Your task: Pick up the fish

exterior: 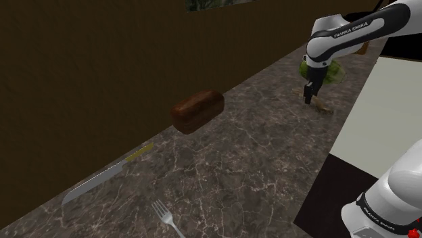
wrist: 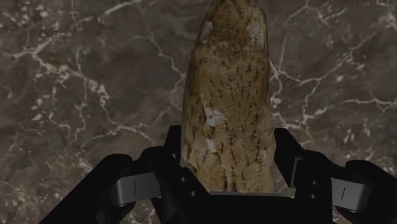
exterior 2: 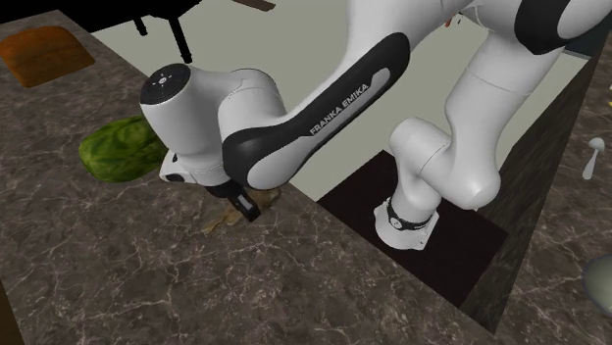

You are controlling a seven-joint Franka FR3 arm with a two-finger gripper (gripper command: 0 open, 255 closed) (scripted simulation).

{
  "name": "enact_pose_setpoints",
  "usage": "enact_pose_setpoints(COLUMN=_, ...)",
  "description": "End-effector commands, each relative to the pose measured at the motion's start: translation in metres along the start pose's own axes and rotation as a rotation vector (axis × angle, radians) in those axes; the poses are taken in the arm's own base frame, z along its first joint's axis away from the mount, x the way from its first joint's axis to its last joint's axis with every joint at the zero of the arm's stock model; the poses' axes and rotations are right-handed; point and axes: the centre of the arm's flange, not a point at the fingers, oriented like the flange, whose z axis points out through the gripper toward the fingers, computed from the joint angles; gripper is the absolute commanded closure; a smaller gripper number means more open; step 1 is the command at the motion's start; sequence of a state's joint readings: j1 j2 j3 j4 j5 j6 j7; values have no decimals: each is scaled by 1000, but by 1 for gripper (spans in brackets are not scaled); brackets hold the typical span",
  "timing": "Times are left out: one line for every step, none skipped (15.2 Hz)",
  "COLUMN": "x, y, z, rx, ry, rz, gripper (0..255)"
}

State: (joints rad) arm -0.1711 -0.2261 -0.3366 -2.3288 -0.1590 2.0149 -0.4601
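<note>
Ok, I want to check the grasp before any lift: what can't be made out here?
Fish: wrist view, far end cut off by the picture's edge; second exterior view, mostly hidden under the arm.
Green vegetable: shoulder view, partly behind the arm.
Fork: shoulder view, handle cut off by the bottom edge.

Green leafy head (exterior 2: 123, 149) just beside fish (wrist: 226, 95), crowds that side. Counter (exterior: 257, 155) open toward loaf (exterior: 197, 111), well apart. Knife (exterior: 101, 177), fork (exterior: 166, 218) farther still. Dark wall (exterior: 81, 81) bounds counter along shoulder view's left.
</note>
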Motion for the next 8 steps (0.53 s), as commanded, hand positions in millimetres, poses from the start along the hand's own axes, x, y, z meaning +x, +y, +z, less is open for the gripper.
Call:
enact_pose_setpoints(x=-1, y=0, z=-10, rx=0, ry=0, rz=0, gripper=255)
enact_pose_setpoints(x=-2, y=0, z=-15, rx=0, ry=0, rz=0, gripper=255)
enact_pose_setpoints(x=-2, y=0, z=-20, rx=0, ry=0, rz=0, gripper=255)
enact_pose_setpoints(x=-3, y=0, z=-26, rx=0, ry=0, rz=0, gripper=255)
enact_pose_setpoints(x=-3, y=0, z=-31, rx=0, ry=0, rz=0, gripper=255)
enact_pose_setpoints(x=-4, y=0, z=-36, rx=0, ry=0, rz=0, gripper=255)
enact_pose_setpoints(x=-4, y=0, z=-37, rx=0, ry=0, rz=0, gripper=255)
enact_pose_setpoints(x=-4, y=0, z=-37, rx=0, ry=0, rz=0, gripper=255)
